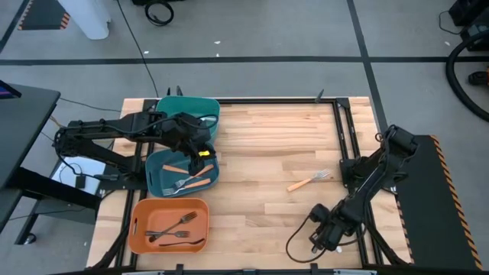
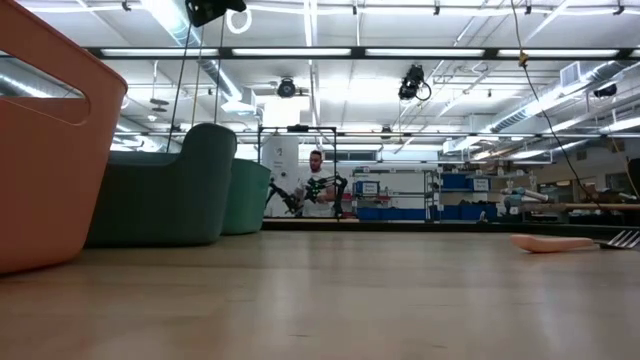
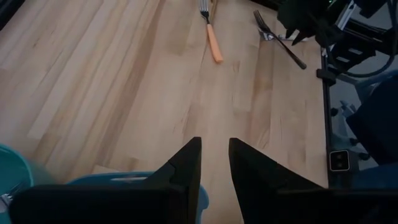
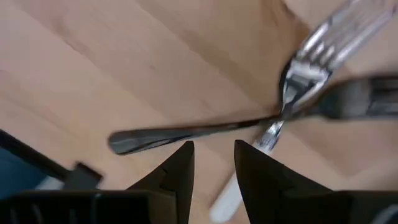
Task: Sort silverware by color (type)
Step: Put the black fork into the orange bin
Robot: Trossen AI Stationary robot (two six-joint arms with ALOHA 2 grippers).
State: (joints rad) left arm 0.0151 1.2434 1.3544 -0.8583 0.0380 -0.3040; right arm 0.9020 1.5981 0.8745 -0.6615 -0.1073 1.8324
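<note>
My left gripper [image 1: 202, 155] hangs over the far right corner of the blue bin [image 1: 157, 177], fingers a little apart and empty [image 3: 214, 165]. The blue bin holds orange-handled forks [image 1: 191, 182]. The orange bin [image 1: 137, 229] holds dark forks [image 1: 172, 228]. One orange-handled fork [image 1: 308, 181] lies flat on the table, also in the left wrist view [image 3: 211, 34]. My right gripper [image 1: 321, 233] is low at the table's near right, fingers a little apart [image 4: 214, 165], just over a dark fork [image 4: 186, 134] and a silver fork [image 4: 298, 81] that lie crossed on the wood.
A teal bin [image 1: 187, 113] stands behind the blue one at the far left; all three bins line the left side. A black frame rail [image 1: 348, 137] runs along the table's right. The table's middle is bare wood. A person [image 2: 316, 185] shows far off in the room.
</note>
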